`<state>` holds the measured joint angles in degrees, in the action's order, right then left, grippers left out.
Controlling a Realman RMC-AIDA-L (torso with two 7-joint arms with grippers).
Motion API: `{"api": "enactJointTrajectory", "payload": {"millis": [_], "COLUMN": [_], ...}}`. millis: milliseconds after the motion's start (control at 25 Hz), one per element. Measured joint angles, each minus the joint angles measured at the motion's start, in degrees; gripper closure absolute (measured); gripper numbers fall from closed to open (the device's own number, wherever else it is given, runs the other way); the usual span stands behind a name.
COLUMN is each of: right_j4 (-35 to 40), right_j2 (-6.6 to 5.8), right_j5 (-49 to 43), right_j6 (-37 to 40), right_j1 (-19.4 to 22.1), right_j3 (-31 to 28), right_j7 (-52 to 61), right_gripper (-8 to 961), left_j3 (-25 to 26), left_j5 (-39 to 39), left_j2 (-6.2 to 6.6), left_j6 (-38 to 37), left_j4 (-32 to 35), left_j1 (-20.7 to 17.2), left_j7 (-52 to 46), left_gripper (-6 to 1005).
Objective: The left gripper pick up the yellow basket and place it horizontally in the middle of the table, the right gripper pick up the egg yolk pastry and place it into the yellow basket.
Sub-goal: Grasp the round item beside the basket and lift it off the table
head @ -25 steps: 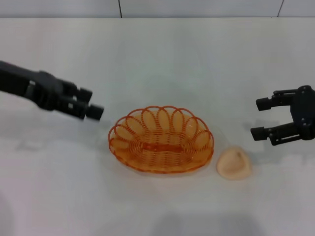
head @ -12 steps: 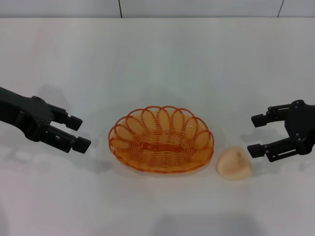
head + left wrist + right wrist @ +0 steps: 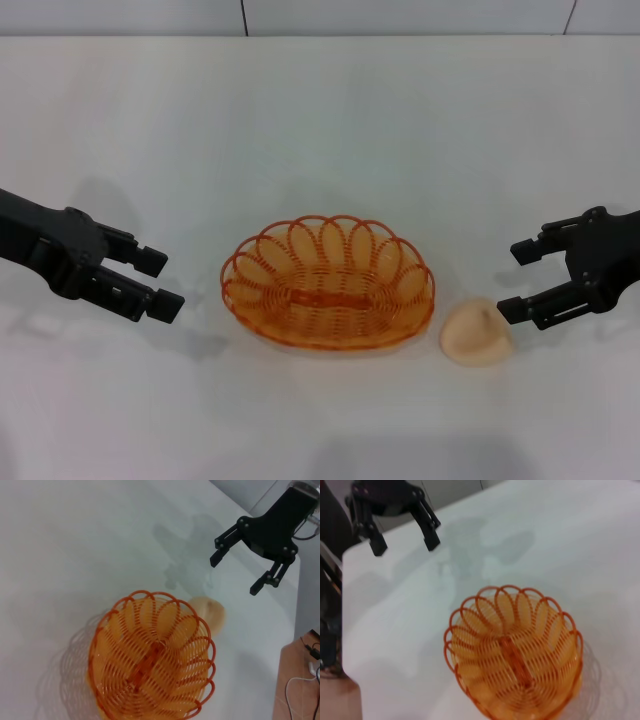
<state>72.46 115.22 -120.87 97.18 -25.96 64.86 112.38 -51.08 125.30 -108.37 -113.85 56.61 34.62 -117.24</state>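
Observation:
The yellow basket [image 3: 328,282] lies lengthwise across the middle of the white table [image 3: 330,120], empty; it also shows in the left wrist view [image 3: 151,661] and the right wrist view [image 3: 515,652]. The egg yolk pastry [image 3: 476,331] sits on the table just right of the basket, also in the left wrist view [image 3: 211,613]. My left gripper [image 3: 159,283] is open and empty, left of the basket, apart from it. My right gripper [image 3: 518,281] is open and empty, just right of and above the pastry.
The table's back edge meets a grey wall [image 3: 300,15]. In the left wrist view the table's edge [image 3: 292,630] shows with cables [image 3: 305,680] on a brown floor beyond it.
My left gripper has drawn back left and lower, away from the basket, and is open. My right gripper has moved down and slightly left toward the pastry. Basket and pastry have not moved.

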Motion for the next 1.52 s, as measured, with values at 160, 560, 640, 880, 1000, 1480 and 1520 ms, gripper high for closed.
{"api": "enactJointTrajectory", "payload": {"millis": [160,560,640,880,1000,1480,1520], "right_j4": [5.0,9.66,9.86,9.69,9.49,8.76,8.44], "right_j2": [0.01,0.14,0.16,0.18,0.23,0.36,0.36], "right_j5": [-1.16,-7.04,-7.65,-7.99,-8.75,-10.95,-10.96], "right_j6": [-0.19,-1.6,-1.73,-2.71,-3.88,-6.06,-6.29], "right_j1": [0.29,-1.31,-1.71,-2.63,-2.88,-3.13,-3.13], "right_j3": [3.31,9.57,10.62,13.92,15.55,17.63,17.79], "right_j7": [4.26,12.13,13.2,15.32,16.3,16.98,16.98], "right_gripper": [123,125,125,126,128,151,153], "left_j3": [0.0,0.22,0.26,0.23,0.13,0.28,0.3], "left_j5": [0.01,0.03,0.03,0.03,0.03,0.03,0.03], "left_j2": [-0.05,-0.17,-0.21,-0.44,-0.57,-0.81,-0.81], "left_j6": [0.08,0.57,0.74,1.37,1.71,2.01,2.03], "left_j4": [-0.03,-0.36,-0.4,-0.45,-0.45,-0.56,-0.58], "left_j1": [-0.04,-0.08,-0.08,-0.47,-0.57,-0.85,-0.88], "left_j7": [-0.01,0.33,0.34,0.38,0.42,0.48,0.51], "left_gripper": [138,138,138,138,138,138,138]}}
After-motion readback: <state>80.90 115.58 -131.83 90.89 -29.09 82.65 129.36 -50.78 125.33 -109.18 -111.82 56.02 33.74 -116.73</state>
